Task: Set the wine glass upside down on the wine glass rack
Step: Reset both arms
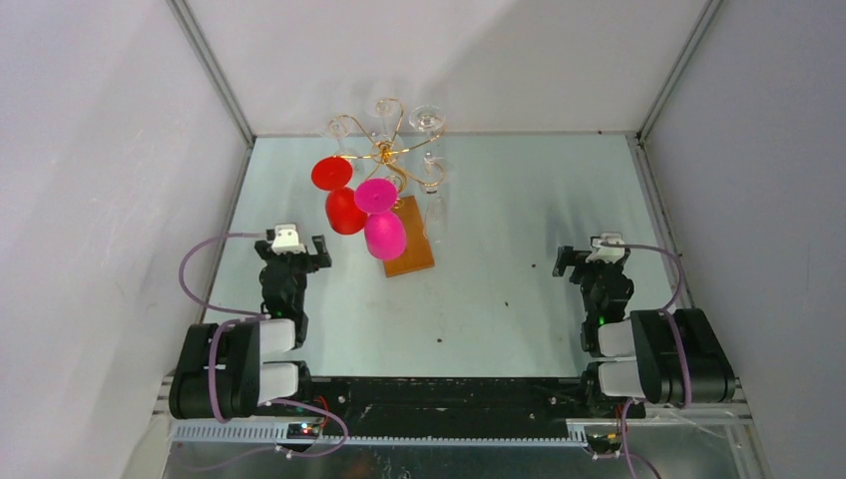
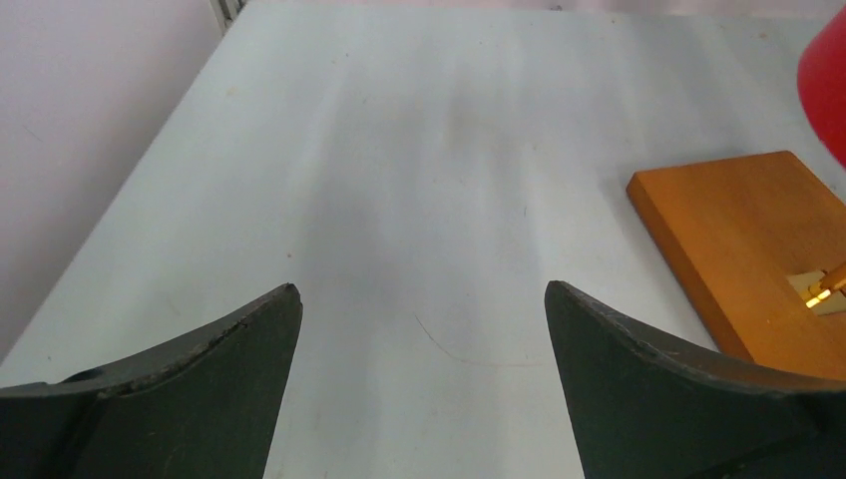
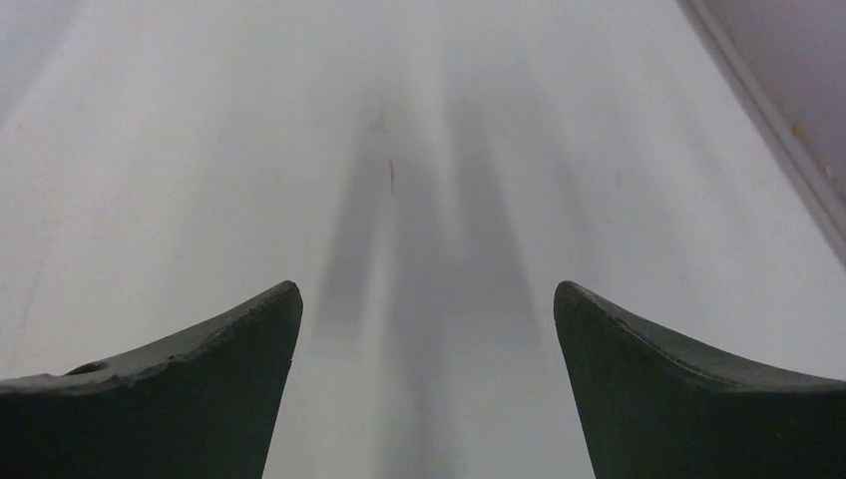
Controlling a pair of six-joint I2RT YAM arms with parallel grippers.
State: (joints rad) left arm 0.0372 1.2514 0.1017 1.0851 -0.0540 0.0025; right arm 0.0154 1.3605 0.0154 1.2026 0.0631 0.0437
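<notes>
The wine glass rack (image 1: 384, 150) is a gold wire stand on a brown wooden base (image 1: 411, 249) at the back middle of the table. A red wine glass (image 1: 344, 210) and a pink wine glass (image 1: 385, 236) hang upside down from its arms, feet up. Clear glasses (image 1: 427, 118) also hang on its far side. My left gripper (image 1: 292, 247) stands open, near and left of the rack, holding nothing. In the left wrist view the gripper (image 2: 421, 299) faces bare table, with the base (image 2: 748, 249) and a red bowl edge (image 2: 826, 90) at right. My right gripper (image 1: 594, 257) (image 3: 427, 299) is open and empty at the right.
White walls close in the table (image 1: 499, 249) on the left, back and right. The right wall's foot (image 3: 768, 110) shows in the right wrist view. Small dark specks (image 1: 507, 304) lie on the table between the arms.
</notes>
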